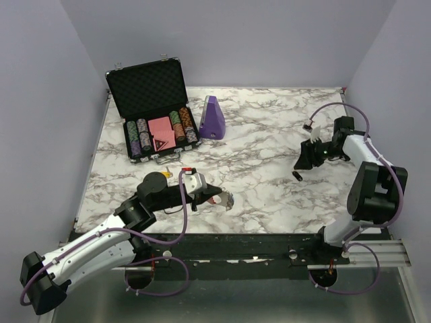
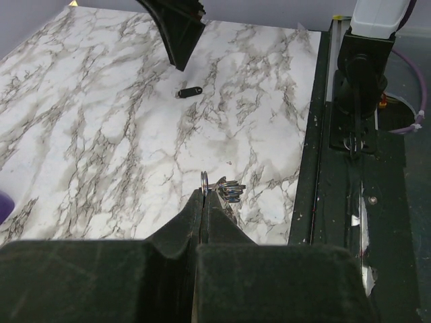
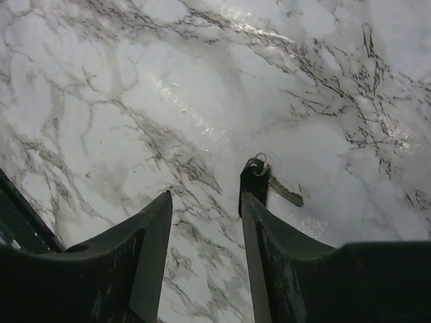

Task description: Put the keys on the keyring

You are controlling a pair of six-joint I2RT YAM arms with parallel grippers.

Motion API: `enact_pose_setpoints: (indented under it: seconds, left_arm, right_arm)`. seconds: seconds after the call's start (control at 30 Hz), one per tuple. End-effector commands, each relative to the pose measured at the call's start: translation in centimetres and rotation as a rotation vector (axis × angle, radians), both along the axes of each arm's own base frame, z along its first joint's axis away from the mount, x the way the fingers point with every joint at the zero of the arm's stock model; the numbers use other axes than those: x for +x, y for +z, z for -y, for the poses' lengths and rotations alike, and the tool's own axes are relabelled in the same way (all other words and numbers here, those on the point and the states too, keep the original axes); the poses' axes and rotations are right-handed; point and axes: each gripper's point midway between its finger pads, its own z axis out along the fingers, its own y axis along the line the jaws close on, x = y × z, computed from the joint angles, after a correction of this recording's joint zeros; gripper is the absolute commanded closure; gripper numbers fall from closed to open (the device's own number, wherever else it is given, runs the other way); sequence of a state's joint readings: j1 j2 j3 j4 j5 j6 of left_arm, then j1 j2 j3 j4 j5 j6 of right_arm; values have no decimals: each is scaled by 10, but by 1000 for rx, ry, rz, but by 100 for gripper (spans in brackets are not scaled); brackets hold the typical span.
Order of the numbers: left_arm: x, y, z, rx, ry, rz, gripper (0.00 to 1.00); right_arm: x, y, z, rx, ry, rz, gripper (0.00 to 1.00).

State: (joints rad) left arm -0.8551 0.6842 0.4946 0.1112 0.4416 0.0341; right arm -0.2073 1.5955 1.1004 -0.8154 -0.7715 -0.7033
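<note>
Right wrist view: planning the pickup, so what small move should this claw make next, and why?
Probably shift the right claw sideways to centre the black key: the claw is open, and the key lies at one fingertip, not in the gap.

Table (image 1: 269, 121) centre lying open, wide room for passing. Chip case (image 1: 149, 108) & purple block (image 1: 213, 118) crowding far-left corner. Black key (image 3: 253, 180) sitting by right gripper (image 3: 205, 196), below the fingers, not touching; gap btwn fingers standing clear.
</note>
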Motion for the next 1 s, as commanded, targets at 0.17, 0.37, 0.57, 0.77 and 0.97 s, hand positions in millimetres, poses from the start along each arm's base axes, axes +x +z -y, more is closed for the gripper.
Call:
enact_pose_setpoints:
  seconds: [0.17, 0.37, 0.57, 0.77, 0.97]
  left_arm:
    - [-5, 16, -1, -43, -21, 41, 100]
    - [-5, 14, 0, -31, -23, 32, 100]
    - [-4, 12, 0, -27, -20, 30, 100]
    - [-3, 11, 1, -20, -18, 27, 100]
    - [-3, 10, 1, -18, -16, 27, 100]
  right_arm:
    - [33, -46, 23, -86, -183, -102, 50]
    - [42, -56, 25, -76, -214, -117, 55]
    - [43, -62, 22, -60, -207, -140, 60]
    - [40, -67, 16, -50, -180, -168, 63]
    - [32, -66, 11, -27, -153, -193, 64]
